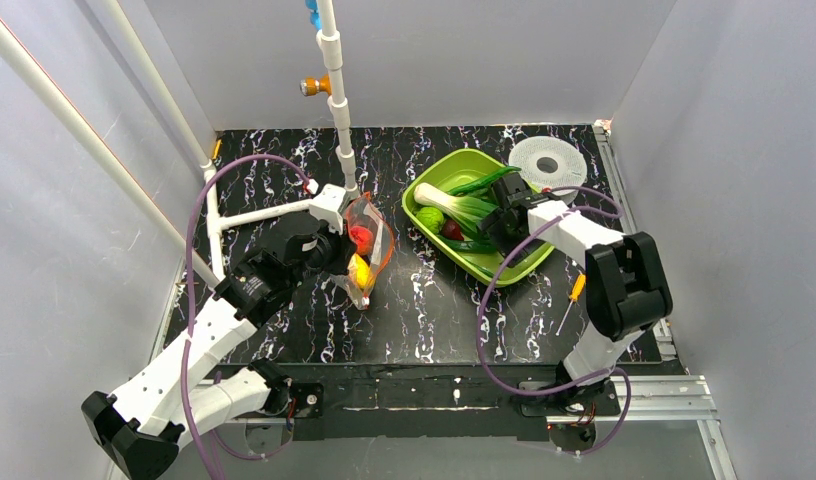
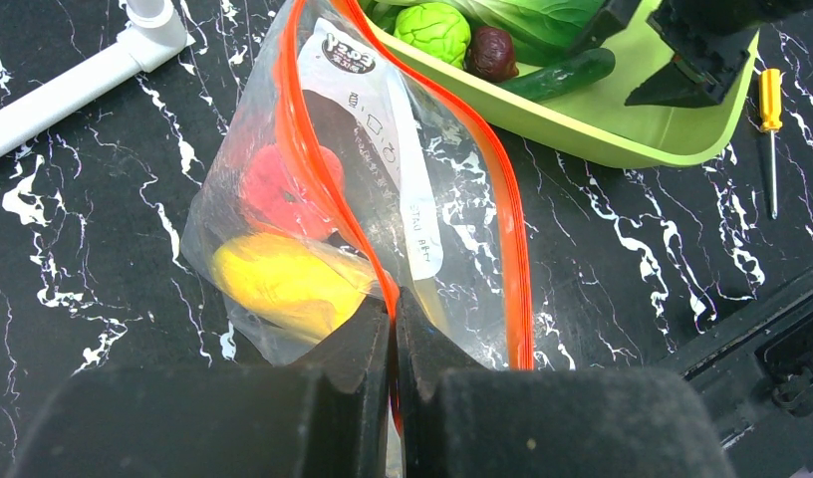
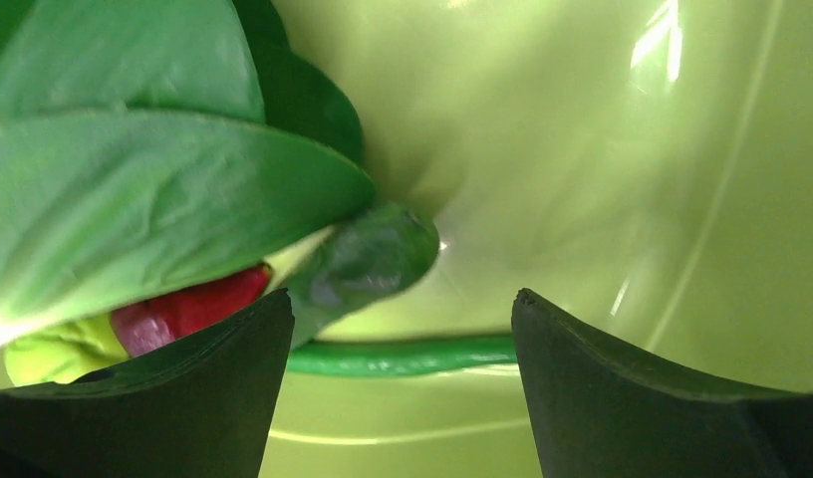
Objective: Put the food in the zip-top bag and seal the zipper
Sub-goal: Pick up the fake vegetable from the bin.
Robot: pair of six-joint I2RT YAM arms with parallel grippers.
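I see the whole black white-veined surface (image 1: pixel 424 300) from high above its near edge. My left wrist view looks closely across the clear crinkly bag (image 2: pixel 412 199) toward the lime-green tray (image 2: pixel 622 139); my right wrist view sits almost inside that tray.

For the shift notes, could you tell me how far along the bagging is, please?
Done: a red fruit and a yellow fruit are inside the zip-top bag. In hand: the left gripper pinches the bag's mouth; the open right gripper is in the lime-green tray at the cucumber. Left: cucumber, bok choy and round green vegetable to bag, zipper to seal.
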